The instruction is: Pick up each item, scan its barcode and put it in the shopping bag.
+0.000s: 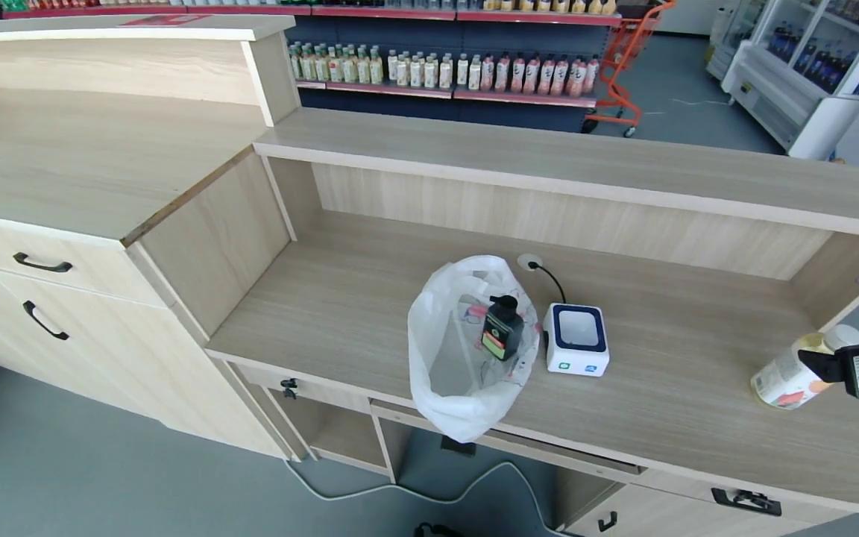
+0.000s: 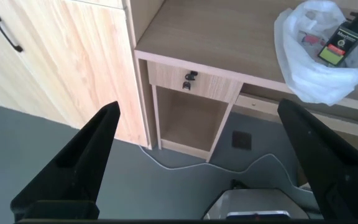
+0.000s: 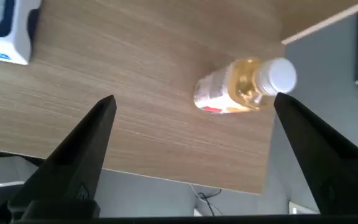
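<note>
A white shopping bag (image 1: 444, 373) stands open near the counter's front edge, with a black pump bottle (image 1: 502, 330) inside it. Just to its right sits the white and blue barcode scanner (image 1: 577, 339). A bottle of yellowish drink with a white cap (image 1: 791, 375) stands upright by the counter's right end. My right gripper (image 1: 825, 364) hangs open just above that bottle (image 3: 241, 87), touching nothing. My left gripper (image 2: 199, 107) is open and empty over the floor, in front of the counter and left of the bag (image 2: 316, 65).
The wooden counter (image 1: 683, 358) has a raised back ledge and a taller section on the left. Its right edge (image 3: 272, 149) runs close beside the drink bottle. A cable (image 1: 552, 280) leads from the scanner to a hole in the counter. Drawers lie below.
</note>
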`<state>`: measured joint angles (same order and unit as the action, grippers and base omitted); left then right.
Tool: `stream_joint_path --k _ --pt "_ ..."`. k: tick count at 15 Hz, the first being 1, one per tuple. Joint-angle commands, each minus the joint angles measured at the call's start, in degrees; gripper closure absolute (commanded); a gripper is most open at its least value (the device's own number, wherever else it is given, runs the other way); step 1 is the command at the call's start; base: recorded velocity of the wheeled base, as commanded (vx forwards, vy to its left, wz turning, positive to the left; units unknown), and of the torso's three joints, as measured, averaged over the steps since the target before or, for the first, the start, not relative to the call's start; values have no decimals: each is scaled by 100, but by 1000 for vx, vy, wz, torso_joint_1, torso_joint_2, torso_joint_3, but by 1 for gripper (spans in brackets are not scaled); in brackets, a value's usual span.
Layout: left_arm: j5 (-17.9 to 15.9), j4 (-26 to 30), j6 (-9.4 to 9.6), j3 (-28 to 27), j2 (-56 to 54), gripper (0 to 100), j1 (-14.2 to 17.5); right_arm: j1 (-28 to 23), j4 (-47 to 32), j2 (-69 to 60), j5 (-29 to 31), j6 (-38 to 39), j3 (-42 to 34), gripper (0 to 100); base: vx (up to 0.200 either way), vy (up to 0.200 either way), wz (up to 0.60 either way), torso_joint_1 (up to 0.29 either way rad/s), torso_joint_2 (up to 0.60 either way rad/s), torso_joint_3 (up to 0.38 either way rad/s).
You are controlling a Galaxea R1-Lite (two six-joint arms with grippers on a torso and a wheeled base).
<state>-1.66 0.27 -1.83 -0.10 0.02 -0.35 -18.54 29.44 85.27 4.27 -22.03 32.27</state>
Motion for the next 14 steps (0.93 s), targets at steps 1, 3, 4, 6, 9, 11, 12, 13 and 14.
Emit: stream_joint_path --k 1,3,4,6,9,11,12,13,14 --pt "-1 0 -2 1 -2 0 0 -466 9 130 145 304 -28 0 0 0 0 0 0 0" --pt "-1 0 -2 1 -2 0 0 -572 246 710 145 1069 -36 0 0 0 0 0 0 0" --pt "-1 0 -2 1 -2 0 0 -554 651 1062 136 1526 -80 0 0 0 0 0 0 0" --pt "-1 0 -2 1 -2 0 0 -457 1459 1624 145 1834 -107 0 0 0 0 0 0 0" --pt "-1 0 -2 1 -2 0 0 -369 2365 2327 136 1869 -98 0 0 0 0 0 0 0" --pt "-1 0 -2 1 -2 0 0 -343 2663 2644 162 1869 -63 0 0 0 0 0 0 0" --pt "-1 0 -2 1 -2 0 0 -308 2760 2758 162 1878 -54 0 0 0 0 0 0 0" --pt "-1 0 -2 1 -2 0 0 -290 2866 2872 162 1922 -54 0 0 0 0 0 0 0" --pt "-1 0 -2 1 -2 0 0 -273 2909 2934 162 1948 -54 0 0 0 0 0 0 0"
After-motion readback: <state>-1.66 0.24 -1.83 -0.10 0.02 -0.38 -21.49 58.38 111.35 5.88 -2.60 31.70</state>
